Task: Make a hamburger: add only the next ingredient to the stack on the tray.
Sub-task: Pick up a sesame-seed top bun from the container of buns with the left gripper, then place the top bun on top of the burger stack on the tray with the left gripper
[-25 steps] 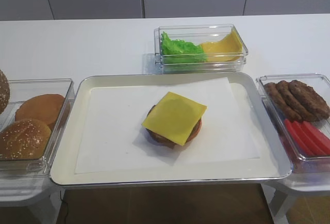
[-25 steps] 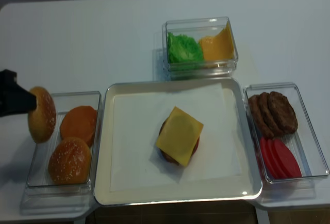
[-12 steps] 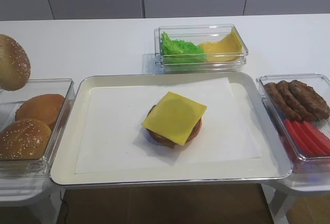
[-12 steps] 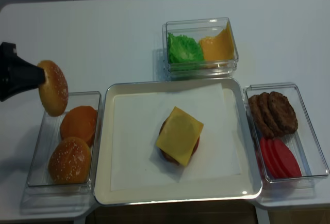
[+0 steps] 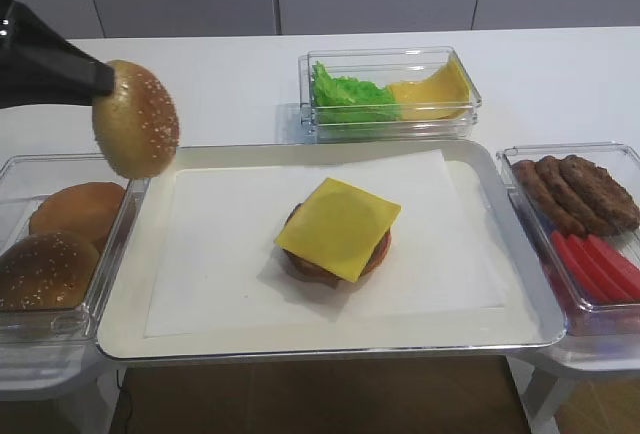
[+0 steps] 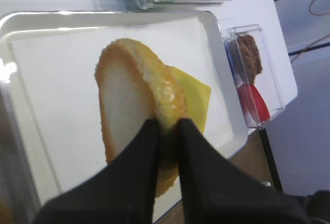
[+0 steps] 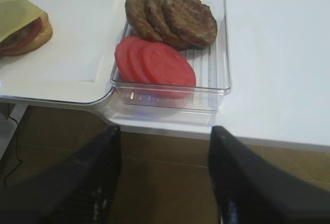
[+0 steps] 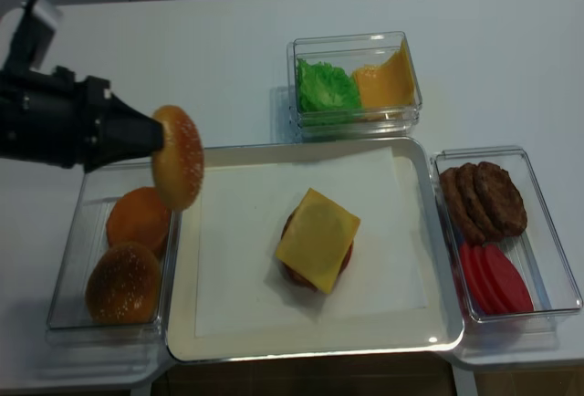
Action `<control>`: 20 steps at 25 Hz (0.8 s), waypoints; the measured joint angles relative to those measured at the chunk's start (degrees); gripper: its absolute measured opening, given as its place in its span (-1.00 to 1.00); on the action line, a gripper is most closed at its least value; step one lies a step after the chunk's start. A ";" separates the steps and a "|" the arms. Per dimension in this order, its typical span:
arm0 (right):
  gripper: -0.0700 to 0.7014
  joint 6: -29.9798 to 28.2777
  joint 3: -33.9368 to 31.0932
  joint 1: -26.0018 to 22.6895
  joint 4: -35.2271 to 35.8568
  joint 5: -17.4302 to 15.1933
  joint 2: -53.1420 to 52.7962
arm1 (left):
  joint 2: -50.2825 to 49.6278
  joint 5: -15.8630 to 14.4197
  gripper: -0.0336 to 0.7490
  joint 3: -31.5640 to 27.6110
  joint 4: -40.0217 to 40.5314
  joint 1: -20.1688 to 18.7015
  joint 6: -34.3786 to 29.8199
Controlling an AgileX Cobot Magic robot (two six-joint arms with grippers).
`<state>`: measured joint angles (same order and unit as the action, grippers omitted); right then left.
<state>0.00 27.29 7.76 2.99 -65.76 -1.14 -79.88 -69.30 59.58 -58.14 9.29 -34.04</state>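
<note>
A sesame-seeded bun top [image 5: 136,118] [image 8: 177,158] [image 6: 135,111] hangs on edge in the air over the left rim of the cream-white tray [image 5: 130,254] [image 8: 182,259]. My left gripper [image 5: 108,78] [image 8: 157,137] [image 6: 166,127] is shut on its rim, reaching in from the left. The stack [image 5: 337,229] [image 8: 317,241], a brown base under a square yellow cheese slice, sits near the tray's middle, to the right of the bun top. My right gripper [image 7: 164,131] stands open over the floor, in front of the table edge, with nothing between its fingers.
A clear box at the left [image 5: 60,244] [image 8: 73,259] holds a smooth bun and another seeded bun. A box at the back [image 5: 390,94] has lettuce and cheese. The right box [image 5: 585,234] [image 7: 172,43] holds brown patties and red tomato slices.
My left gripper has carried the bun top up and rightward, from beside the left box to above the tray's left rim. The right arm has not moved.
</note>
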 joint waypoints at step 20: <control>0.23 0.00 0.00 0.00 0.00 0.00 0.00 | -5.34 6.48 -0.74 0.00 -8.95 -21.69 1.90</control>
<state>0.00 27.29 7.76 2.99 -65.76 -1.14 -85.22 -62.82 59.58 -67.09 -12.39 -32.14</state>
